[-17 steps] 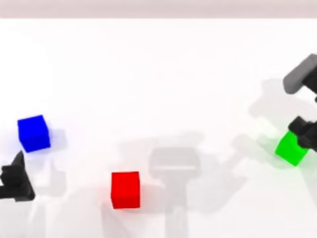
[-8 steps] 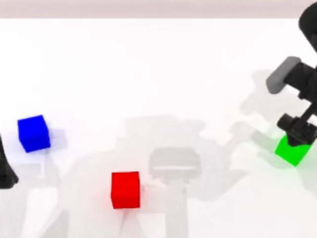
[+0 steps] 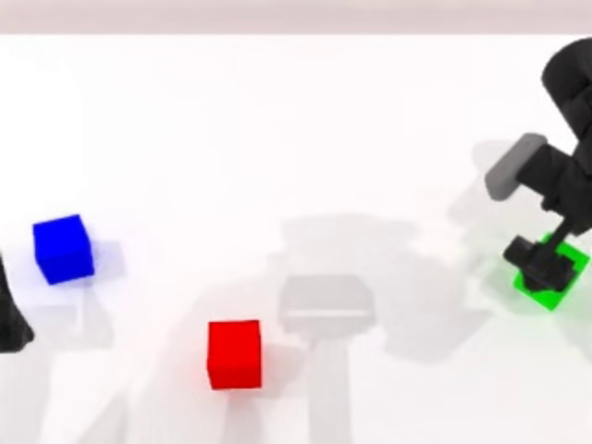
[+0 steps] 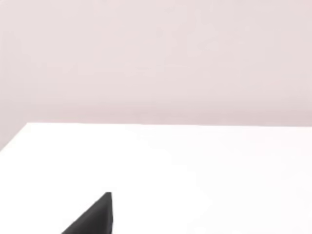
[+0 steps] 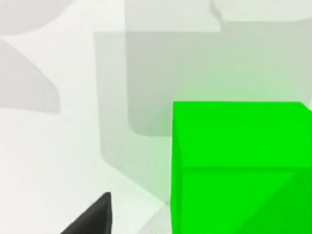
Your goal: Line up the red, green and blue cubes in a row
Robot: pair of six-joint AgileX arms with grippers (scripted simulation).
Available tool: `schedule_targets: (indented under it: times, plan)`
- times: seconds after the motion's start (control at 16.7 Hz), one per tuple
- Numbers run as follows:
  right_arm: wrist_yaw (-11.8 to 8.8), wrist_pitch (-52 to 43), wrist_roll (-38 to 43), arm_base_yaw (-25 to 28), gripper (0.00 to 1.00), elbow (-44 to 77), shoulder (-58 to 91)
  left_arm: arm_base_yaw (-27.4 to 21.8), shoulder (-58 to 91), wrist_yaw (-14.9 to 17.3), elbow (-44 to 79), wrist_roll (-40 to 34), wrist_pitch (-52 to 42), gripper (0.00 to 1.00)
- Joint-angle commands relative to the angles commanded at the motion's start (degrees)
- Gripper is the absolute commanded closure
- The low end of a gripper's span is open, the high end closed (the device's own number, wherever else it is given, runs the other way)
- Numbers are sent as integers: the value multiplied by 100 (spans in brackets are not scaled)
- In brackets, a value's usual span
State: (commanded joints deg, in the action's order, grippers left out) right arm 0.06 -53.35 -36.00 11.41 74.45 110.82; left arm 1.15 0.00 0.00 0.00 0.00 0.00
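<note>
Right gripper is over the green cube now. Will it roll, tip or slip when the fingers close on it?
The green cube sits flat on the table, so it probably won't roll or tip. Its faces look plain and smooth in the right wrist view, so a light grip might slip. The right gripper hangs above it; finger alignment is unclear.

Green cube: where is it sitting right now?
The green cube sits on the table at the top view's far right edge, directly under the right gripper, well right of the red cube.
</note>
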Motion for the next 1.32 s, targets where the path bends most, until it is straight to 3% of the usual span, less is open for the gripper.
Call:
schedule_targets:
  times: [0.24,0.48,1.26,1.32]
  plan:
    - [2,736,13,12,0,-454,297,0,0,0,0,0,0,0]
    - [2,775,13,13,0,-483,319,0,0,0,0,0,0,0]
    - [2,775,13,13,98,-483,319,0,0,0,0,0,0,0]
    - [2,775,13,13,100,-483,319,0,0,0,0,0,0,0]
